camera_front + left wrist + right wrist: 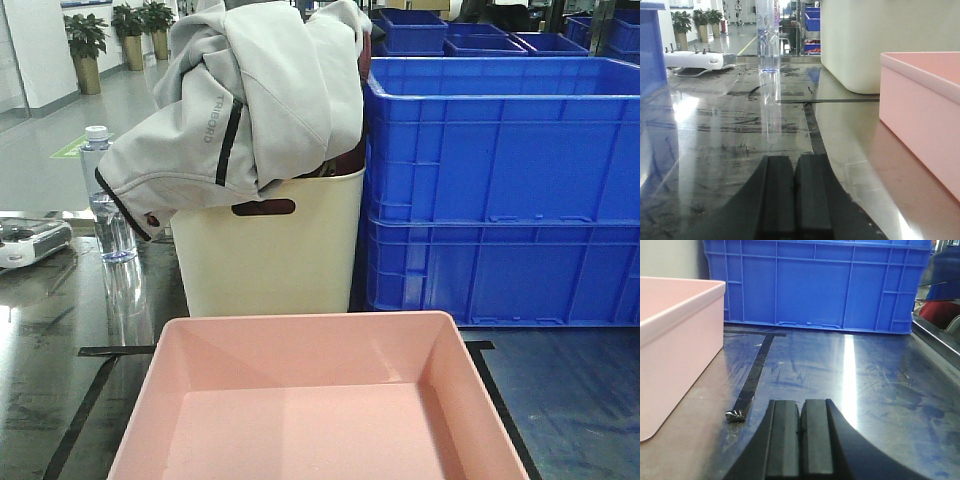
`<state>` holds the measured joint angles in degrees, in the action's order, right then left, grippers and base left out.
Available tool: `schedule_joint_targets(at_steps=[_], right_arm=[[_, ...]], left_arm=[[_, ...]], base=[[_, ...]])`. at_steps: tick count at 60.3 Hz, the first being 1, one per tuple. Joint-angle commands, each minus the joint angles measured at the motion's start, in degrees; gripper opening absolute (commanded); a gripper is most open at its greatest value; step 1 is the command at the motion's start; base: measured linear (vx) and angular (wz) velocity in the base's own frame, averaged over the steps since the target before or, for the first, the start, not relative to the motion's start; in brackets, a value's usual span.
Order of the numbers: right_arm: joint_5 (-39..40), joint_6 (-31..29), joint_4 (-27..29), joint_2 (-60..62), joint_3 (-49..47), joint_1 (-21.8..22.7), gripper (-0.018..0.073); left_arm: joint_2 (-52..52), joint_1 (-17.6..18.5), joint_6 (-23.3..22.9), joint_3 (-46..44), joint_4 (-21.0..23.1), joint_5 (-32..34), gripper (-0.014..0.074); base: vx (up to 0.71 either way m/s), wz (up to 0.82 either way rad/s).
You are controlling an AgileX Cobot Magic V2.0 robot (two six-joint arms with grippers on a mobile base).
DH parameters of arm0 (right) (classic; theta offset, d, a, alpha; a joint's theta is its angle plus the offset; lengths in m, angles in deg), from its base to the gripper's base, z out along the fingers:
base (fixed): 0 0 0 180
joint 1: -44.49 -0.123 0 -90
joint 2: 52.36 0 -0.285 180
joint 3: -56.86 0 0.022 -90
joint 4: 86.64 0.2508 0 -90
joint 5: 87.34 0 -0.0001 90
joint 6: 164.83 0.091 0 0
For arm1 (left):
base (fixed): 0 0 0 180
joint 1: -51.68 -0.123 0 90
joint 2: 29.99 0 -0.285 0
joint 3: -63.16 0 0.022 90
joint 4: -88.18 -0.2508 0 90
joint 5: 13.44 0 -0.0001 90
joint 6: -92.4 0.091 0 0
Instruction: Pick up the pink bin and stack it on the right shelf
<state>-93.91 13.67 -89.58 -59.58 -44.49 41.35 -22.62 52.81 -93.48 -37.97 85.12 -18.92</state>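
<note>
The pink bin (pixel 320 400) is a shallow, empty tub at the front middle of the shiny dark top (pixel 50 340) marked with black tape lines. It also shows at the right of the left wrist view (pixel 925 115) and at the left of the right wrist view (pixel 675 340). My left gripper (pixel 796 165) is shut and empty, low over the top, left of the bin. My right gripper (pixel 801 407) is shut and empty, low over the top, right of the bin. Neither gripper touches the bin or shows in the front view.
A tall cream bin (pixel 270 250) draped with a grey jacket (pixel 250 90) stands behind the pink bin. Stacked blue crates (pixel 500 190) stand at the back right. A clear water bottle (pixel 105 200) and a white device (pixel 30 240) are at the left. Loose tape (pixel 735 414) curls up.
</note>
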Motion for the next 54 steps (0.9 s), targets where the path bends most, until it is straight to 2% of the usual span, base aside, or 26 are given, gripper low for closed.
schedule_joint_targets(at_steps=[1,14,24,47,54], right_arm=[[8.75,-0.09,-0.03,0.89,0.56,0.51,-0.0009],[8.39,2.22,2.93,0.89,0.4,2.4,-0.0009],[8.89,-0.23,1.66,0.89,0.4,2.49,-0.0009],[8.76,-0.35,1.32,0.89,0.4,2.49,-0.0009],[8.63,-0.35,1.32,0.89,0.4,0.59,-0.0009]], left_arm=[[-1.13,-0.02,-0.43,0.81,-0.02,4.8,-0.0006],[-1.13,-0.02,-0.43,0.81,-0.02,4.8,-0.0006],[-1.13,-0.02,-0.43,0.81,-0.02,4.8,-0.0006],[-1.13,-0.02,-0.43,0.81,-0.02,4.8,-0.0006],[-1.13,-0.02,-0.43,0.81,-0.02,4.8,-0.0006]], base=[[0.0,0.0],[0.0,0.0],[0.0,0.0],[0.0,0.0],[0.0,0.0]])
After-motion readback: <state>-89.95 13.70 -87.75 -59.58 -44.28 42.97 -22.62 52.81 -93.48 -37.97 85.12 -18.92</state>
